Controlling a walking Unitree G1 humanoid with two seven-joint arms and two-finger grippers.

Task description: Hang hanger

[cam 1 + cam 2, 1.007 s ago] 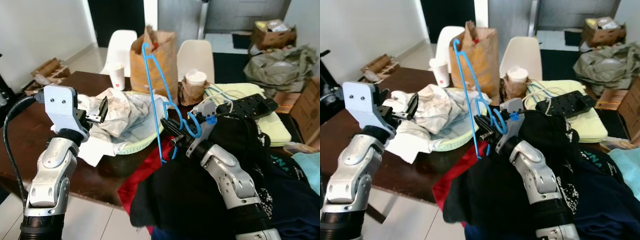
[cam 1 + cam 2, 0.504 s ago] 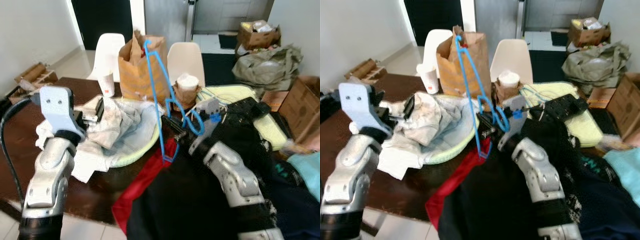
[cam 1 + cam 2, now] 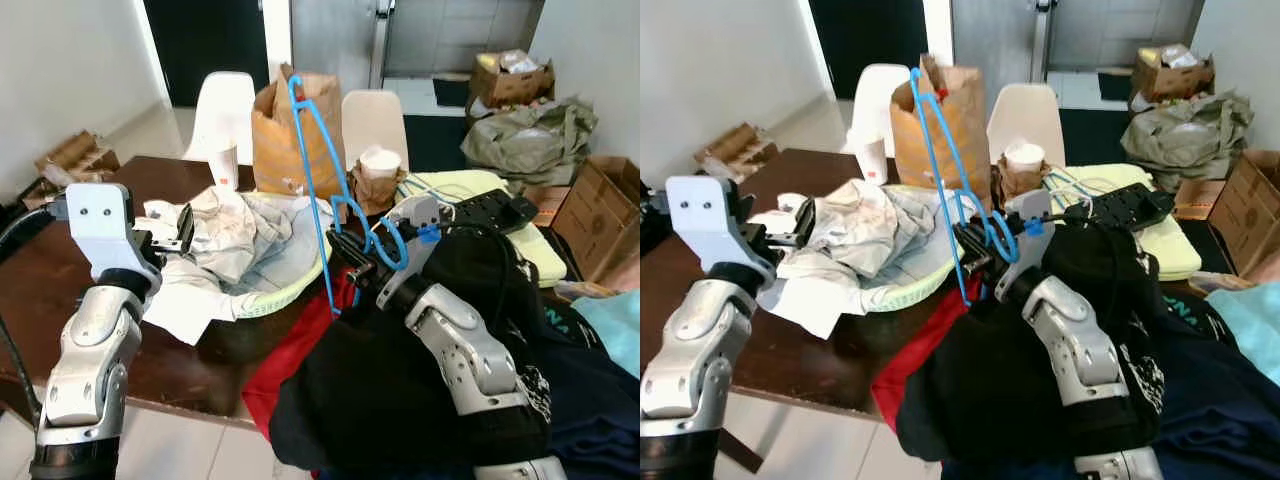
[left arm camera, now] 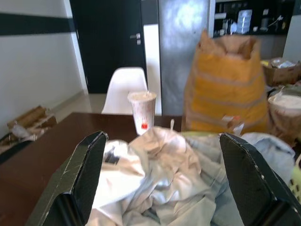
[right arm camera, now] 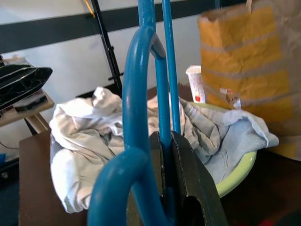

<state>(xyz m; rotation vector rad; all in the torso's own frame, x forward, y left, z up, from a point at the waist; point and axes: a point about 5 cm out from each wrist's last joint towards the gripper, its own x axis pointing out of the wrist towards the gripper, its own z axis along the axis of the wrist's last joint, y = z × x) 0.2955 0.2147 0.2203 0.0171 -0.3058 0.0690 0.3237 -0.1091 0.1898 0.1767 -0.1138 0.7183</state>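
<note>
A thin blue plastic hanger point(image 3: 316, 170) stands nearly upright over the table's near edge, its hook curling beside my right wrist. My right gripper point(image 3: 346, 256) is shut on the hanger's upper part near the hook; in the right wrist view the blue hanger point(image 5: 141, 94) runs between the black fingers point(image 5: 190, 181). A black garment point(image 3: 400, 400) lies under my right forearm. My left gripper point(image 3: 186, 228) is raised at the left of the table, open and holding nothing, its fingers point(image 4: 89, 174) spread wide toward the white clothes point(image 4: 155, 188).
A brown table point(image 3: 40, 280) carries a green basket point(image 3: 285, 290) of white clothes, a paper bag point(image 3: 290, 130), a paper cup point(image 3: 226, 163), a power strip point(image 3: 500, 210) and a red cloth point(image 3: 290, 350). White chairs point(image 3: 222, 100) stand behind. Boxes point(image 3: 605, 215) and bags sit at the right.
The whole picture swung and shifted, so the camera moved. Both arms hold about the same pose and the hanger stays in my right gripper.
</note>
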